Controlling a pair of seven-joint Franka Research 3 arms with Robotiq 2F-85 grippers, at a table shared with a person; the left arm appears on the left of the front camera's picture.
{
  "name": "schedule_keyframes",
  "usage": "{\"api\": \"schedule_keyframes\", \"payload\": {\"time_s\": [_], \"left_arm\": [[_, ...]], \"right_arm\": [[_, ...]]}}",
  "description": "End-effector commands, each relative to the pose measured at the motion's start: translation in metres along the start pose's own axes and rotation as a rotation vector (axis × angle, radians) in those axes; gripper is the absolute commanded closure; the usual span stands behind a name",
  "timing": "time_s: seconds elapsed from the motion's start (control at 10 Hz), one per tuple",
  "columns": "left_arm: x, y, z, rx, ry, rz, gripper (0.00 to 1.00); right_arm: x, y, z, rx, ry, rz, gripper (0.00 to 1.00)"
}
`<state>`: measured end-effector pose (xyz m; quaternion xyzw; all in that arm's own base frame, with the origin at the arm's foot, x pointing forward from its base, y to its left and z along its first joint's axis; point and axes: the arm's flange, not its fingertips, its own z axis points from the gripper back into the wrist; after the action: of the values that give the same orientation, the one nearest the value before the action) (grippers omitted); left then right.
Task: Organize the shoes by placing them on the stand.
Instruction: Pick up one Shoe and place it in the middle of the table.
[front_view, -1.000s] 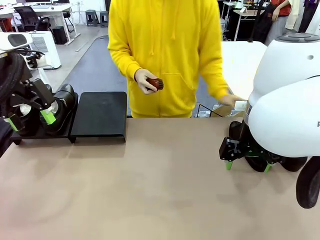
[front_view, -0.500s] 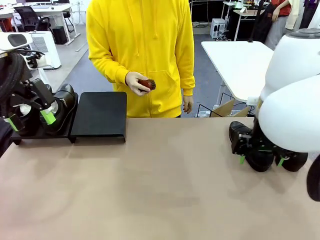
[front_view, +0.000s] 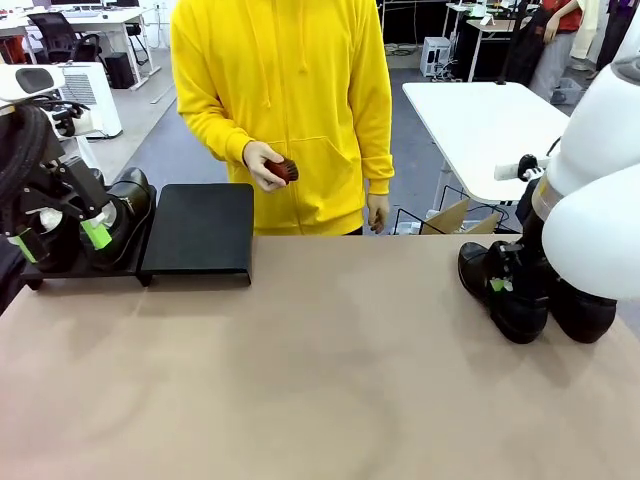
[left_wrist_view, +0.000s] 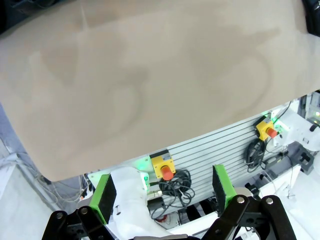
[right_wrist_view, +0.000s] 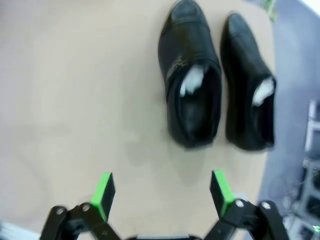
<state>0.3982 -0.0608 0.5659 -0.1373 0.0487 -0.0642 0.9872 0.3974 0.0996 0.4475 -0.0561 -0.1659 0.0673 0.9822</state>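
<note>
The right end effector (front_view: 505, 288), fingers spread and empty, had shifted across the worktop (front_view: 320, 380) to the pair of shoes (front_view: 520, 310) at its 3 o'clock edge. In the wrist view they lay ahead at 1 o'clock, not yet between the pads (right_wrist_view: 104, 192). The person's hand (front_view: 376, 212) had drawn back from that side, so a pickup looked ready to begin. The left end effector (front_view: 58, 240), also spread, hung beside two shoes (front_view: 128, 195) on the stand (front_view: 200, 225) at 10 o'clock.

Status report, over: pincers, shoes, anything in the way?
Left pincer open, by stand. Right pincer open, just short of two shoes on table. Two shoes on stand. No obstacle seen.
</note>
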Motion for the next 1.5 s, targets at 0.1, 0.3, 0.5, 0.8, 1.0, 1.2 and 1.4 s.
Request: {"api": "schedule_keyframes", "payload": {"time_s": [0.1, 0.3, 0.5, 0.8, 1.0, 1.2, 1.4], "left_arm": [[-0.004, 0.003, -0.002, -0.002, 0.0, -0.014, 0.0], [-0.004, 0.003, -0.002, -0.002, 0.0, -0.014, 0.0], [-0.004, 0.003, -0.002, -0.002, 0.0, -0.014, 0.0], [-0.004, 0.003, -0.002, -0.002, 0.0, -0.014, 0.0], [-0.004, 0.003, -0.002, -0.002, 0.0, -0.014, 0.0], [-0.004, 0.003, -0.002, -0.002, 0.0, -0.014, 0.0], [-0.004, 0.003, -0.002, -0.002, 0.0, -0.014, 0.0]], "right_arm": [[0.0, 0.0, 0.0, 0.0, 0.0, 0.0, 0.0], [0.0, 0.0, 0.0, 0.0, 0.0, 0.0, 0.0], [0.006, -0.002, -0.015, 0.023, -0.066, 0.203, 0.0], [0.039, -0.05, -0.048, 0.109, 0.09, 0.123, 0.0], [0.055, -0.075, -0.068, 0.17, 0.131, 0.113, 0.0], [0.068, -0.087, -0.083, 0.217, 0.139, 0.127, 0.0], [0.08, -0.095, -0.103, 0.217, 0.187, 0.121, 0.0]]}}
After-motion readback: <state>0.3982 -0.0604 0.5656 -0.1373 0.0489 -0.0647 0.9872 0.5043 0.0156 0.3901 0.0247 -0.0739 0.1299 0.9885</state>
